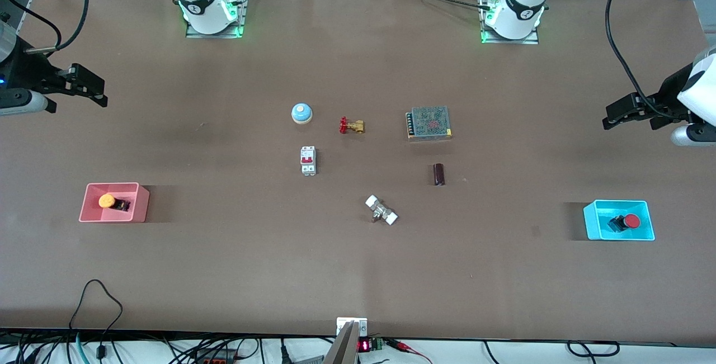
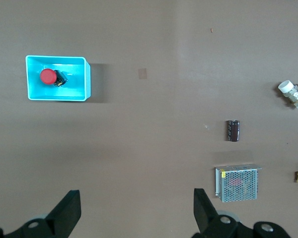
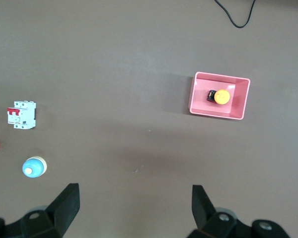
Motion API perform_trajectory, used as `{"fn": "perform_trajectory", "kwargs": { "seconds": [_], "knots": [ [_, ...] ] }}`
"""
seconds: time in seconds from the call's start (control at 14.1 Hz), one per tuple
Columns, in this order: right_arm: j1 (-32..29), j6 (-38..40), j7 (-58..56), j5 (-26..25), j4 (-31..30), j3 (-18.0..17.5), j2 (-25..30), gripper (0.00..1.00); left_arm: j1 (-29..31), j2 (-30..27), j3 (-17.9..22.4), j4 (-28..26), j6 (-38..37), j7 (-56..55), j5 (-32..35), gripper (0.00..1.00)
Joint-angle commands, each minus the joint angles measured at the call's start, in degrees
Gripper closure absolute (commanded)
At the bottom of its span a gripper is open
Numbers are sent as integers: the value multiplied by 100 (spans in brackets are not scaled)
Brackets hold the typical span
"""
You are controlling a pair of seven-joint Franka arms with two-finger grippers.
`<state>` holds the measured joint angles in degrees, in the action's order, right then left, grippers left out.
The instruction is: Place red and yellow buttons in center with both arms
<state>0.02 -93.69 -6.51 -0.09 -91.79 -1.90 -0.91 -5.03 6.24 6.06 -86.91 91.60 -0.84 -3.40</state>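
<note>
The yellow button (image 1: 107,201) lies in a pink bin (image 1: 112,186) toward the right arm's end of the table. It also shows in the right wrist view (image 3: 221,96). The red button (image 1: 631,221) lies in a cyan bin (image 1: 618,203) toward the left arm's end, and also shows in the left wrist view (image 2: 47,76). My right gripper (image 1: 102,93) is open and empty, up over bare table farther from the front camera than the pink bin. My left gripper (image 1: 607,118) is open and empty, up over bare table farther than the cyan bin. The center of the brown tabletop (image 1: 369,168) holds several objects.
Around the center lie a blue-and-white bell (image 1: 301,113), a brass valve with a red handle (image 1: 352,126), a white circuit breaker (image 1: 308,160), a mesh-covered power supply (image 1: 429,123), a dark cylinder (image 1: 439,174) and a white-capped metal fitting (image 1: 381,211).
</note>
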Motion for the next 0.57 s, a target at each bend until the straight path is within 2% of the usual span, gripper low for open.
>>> {"fn": "perform_trajectory", "kwargs": {
  "seconds": [0.0,0.14,0.5],
  "knots": [
    [7,105,89,124,74,23,-5,0,-16,-184,-8,-186,-20,-83,103,0],
    [-11,105,89,307,74,41,-14,0,-42,-88,-8,-178,6,-83,120,0],
    [-20,96,54,300,82,58,-172,0,63,772,53,-134,164,4,103,0]
  ]
}}
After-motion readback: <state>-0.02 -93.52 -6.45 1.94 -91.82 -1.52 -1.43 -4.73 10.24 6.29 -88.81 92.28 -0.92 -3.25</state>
